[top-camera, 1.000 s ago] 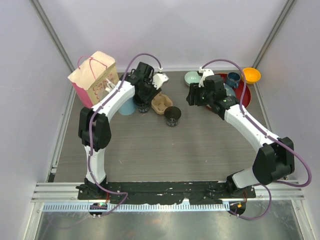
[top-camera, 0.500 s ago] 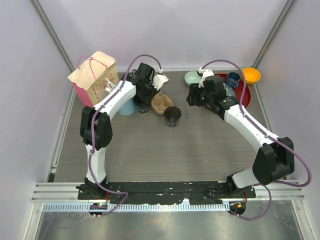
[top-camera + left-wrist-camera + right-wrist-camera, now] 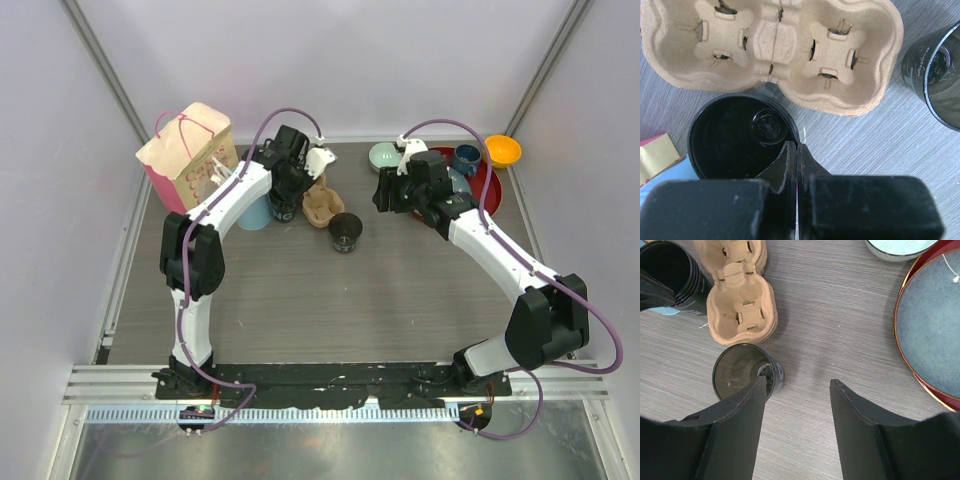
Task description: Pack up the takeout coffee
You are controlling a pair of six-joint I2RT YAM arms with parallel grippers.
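A grey wood-grain bench [image 3: 400, 300] was seen, closed in by pale walls. Compared with a second earlier, the left pincer [image 3: 796, 150] had been closed: its fingers were now clenched on the near rim of a black disposable cup [image 3: 740, 135], the thin wall pinched between them. That cup had been shifted slightly in the overhead view, while the right arm had not been moved.

A two-pocket pulp cup carrier [image 3: 775, 50] was lying just beyond the gripped cup, almost touching it, with both pockets unfilled. A pink and tan paper bag [image 3: 185, 150] was standing at the far left, and a light-blue cup [image 3: 255, 213] was placed just beside the gripped cup. At the far right, a red tray [image 3: 490, 180] with a blue plate [image 3: 935, 325], a dark-blue mug [image 3: 466, 157], an orange bowl [image 3: 502, 151] and a pale green bowl [image 3: 383, 155] were gathered.

The right pincer [image 3: 797, 387] was held released above bare bench, nothing between its fingers. A second black cup [image 3: 742, 372] was standing upright near the carrier's near end, partly covered in the wrist view by one finger.

Both cups were glossy black, open-topped, their dark interiors exposed.
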